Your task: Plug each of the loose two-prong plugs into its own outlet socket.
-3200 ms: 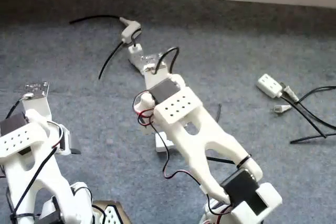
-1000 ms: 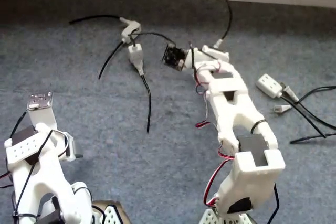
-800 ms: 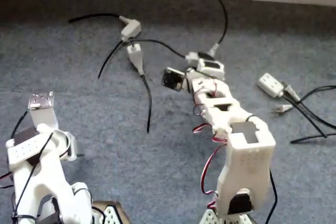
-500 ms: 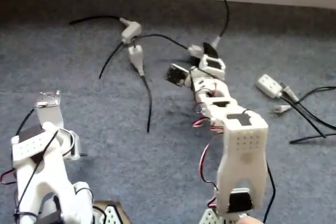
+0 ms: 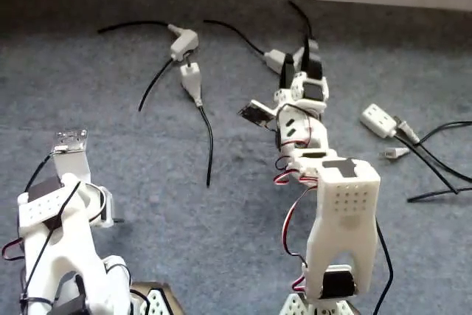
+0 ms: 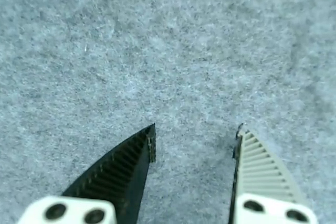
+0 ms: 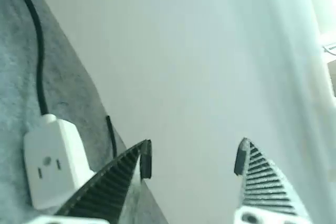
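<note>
Carpet, grey and short-piled, covers the bench [image 5: 133,197] under both my arms. My left jaws stand open above a bare patch of it on my own side, one black ribbed finger [image 6: 128,166] and one white ribbed finger [image 6: 260,166] apart with nothing between them. My right arm is stretched out towards the far edge, and my right jaws are likewise open and hold nothing; in the wrist view they frame the pale wall [image 7: 210,51] beyond the bench. Just beside them lies a white rectangular socket block [image 5: 274,57], its slotted face turned towards my wrist camera; I cannot tell whether my black finger touches it. A thin black cord [image 5: 234,35] runs from its back along the far edge. Further left, well apart from these jaws, a white angled connector [image 5: 183,38] on a black lead lies close to a white tapered two-prong plug [image 5: 190,79], whose own black cable [image 5: 209,142] trails back towards me. Off to the right lie a second white socket block [image 5: 378,119] and, near it, a small loose white plug [image 5: 397,153] among several black wires [image 5: 431,160].
</note>
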Motion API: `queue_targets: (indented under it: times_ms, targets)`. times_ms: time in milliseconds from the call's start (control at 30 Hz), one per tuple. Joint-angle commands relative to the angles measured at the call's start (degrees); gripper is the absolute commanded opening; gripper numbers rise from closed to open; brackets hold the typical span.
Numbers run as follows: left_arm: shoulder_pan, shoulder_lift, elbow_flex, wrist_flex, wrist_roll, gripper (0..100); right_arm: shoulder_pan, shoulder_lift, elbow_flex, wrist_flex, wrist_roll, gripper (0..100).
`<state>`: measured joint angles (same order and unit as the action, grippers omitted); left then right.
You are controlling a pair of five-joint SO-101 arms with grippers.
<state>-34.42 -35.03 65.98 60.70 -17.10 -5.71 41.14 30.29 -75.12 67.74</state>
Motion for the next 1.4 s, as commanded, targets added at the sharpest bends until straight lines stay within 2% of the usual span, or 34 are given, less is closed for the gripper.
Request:
queue_targets:
  times_ms: [0, 167, 333, 400, 467, 567, 667, 733, 833, 933, 1033, 1167, 1367]
  targets:
    - [1.0, -1.5, -0.1, -0.6, 0.5, 25, 5.4, -1.4, 1.5, -7.1, -0.6, 24.9]
    - [1.1, -1.5, 0.5, -0.6, 0.5, 25, 15.6, -2.9, -0.3, -9.0, -0.7, 24.7]
    - [1.1, -1.5, 0.5, -0.6, 0.5, 25, 27.9, -10.0, -4.1, 2.6, -10.2, 24.6]
    - [1.1, -1.5, 0.5, -0.6, 0.5, 25, 33.1, -14.4, -5.6, 13.8, -13.5, 24.6]
    - [1.1, -1.5, 0.5, -0.6, 0.5, 25, 37.8, -19.2, -8.0, 29.8, -17.8, 24.6]
    - [1.1, -1.5, 0.5, -0.6, 0.5, 24, 43.8, -25.9, -15.3, 60.5, -29.6, 24.6]
    - [1.1, -1.5, 0.5, -0.6, 0.5, 24, 48.7, -27.2, -29.1, 89.6, -41.1, 24.6]
    - [1.1, -1.4, 0.6, -0.6, 0.5, 24, 51.1, -24.9, -38.6, 103.6, -46.4, 24.6]
    - [1.1, -1.3, 0.6, -0.6, 0.5, 24, 54.7, -19.0, -51.7, 117.7, -50.5, 24.6]
    - [1.1, -1.3, 0.6, -0.6, 0.5, 24, 58.2, -11.3, -63.7, 125.7, -53.1, 24.6]
    - [1.1, -1.2, 0.6, -0.6, 0.5, 24, 60.7, -3.6, -74.1, 131.9, -58.8, 24.8]
    - [1.1, -1.2, 0.6, -0.6, 0.5, 24, 61.4, 6.1, -86.4, 141.1, -63.2, 24.8]
    - [1.1, -1.1, 0.6, -0.6, 0.5, 24, 61.0, 18.8, -100.9, 144.4, -63.7, 24.8]
